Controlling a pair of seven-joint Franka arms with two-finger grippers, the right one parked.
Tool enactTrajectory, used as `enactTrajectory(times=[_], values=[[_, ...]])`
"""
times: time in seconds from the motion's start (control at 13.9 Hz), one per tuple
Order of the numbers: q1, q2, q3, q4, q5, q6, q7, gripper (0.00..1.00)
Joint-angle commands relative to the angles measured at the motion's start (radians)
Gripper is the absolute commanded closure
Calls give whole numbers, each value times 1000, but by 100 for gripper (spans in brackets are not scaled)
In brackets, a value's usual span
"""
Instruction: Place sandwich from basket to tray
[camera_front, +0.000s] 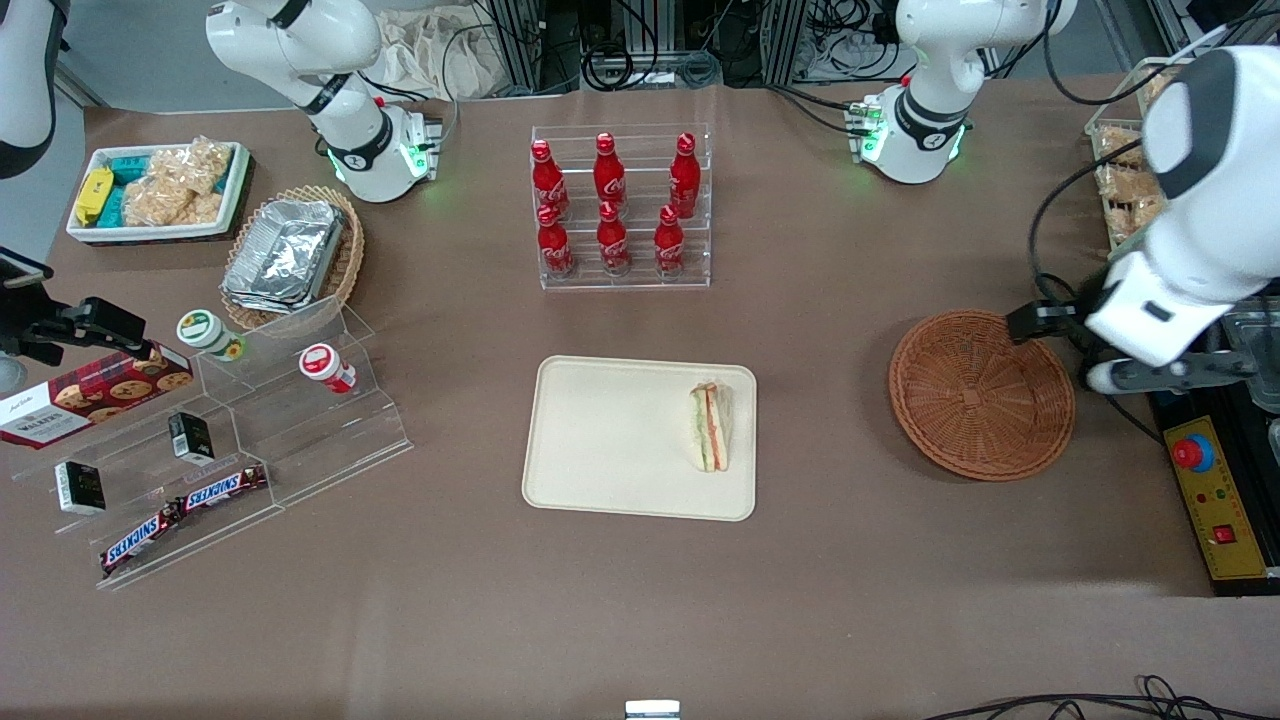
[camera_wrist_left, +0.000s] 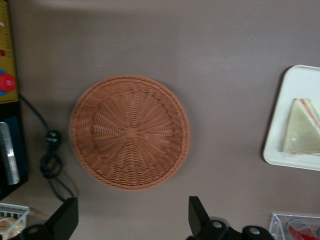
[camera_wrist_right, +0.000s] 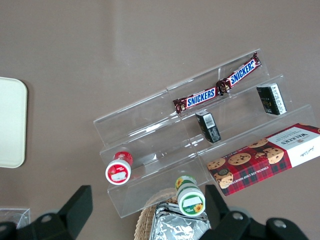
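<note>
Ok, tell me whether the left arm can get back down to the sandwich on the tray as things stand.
Probably yes. The sandwich lies uncovered on the tray with nothing above it. The left pincer hangs open above the table beside the empty basket, and only bare table lies between.

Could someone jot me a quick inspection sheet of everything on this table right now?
Surface: brown table, bare in places.
Job's things: triangular sandwich lies on cream rectangular tray; round reddish-brown wicker basket holds nothing.
Clutter: six red cola bottles in a clear rack; clear stepped shelf with chocolate bars, small jars, a cookie box; tan oval basket of foil containers; white bin of snack bags.
Grippers: left gripper open, above the basket's edge.
Cables: black cable beside the basket.
Surroundings: yellow control box.
</note>
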Motion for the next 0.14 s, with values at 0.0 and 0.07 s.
enactTrajectory(times=[0.0, 0.07], values=[[-24, 5, 23, 43, -10, -42, 1, 1], [-24, 29, 21, 80, -2, -71, 2, 1]])
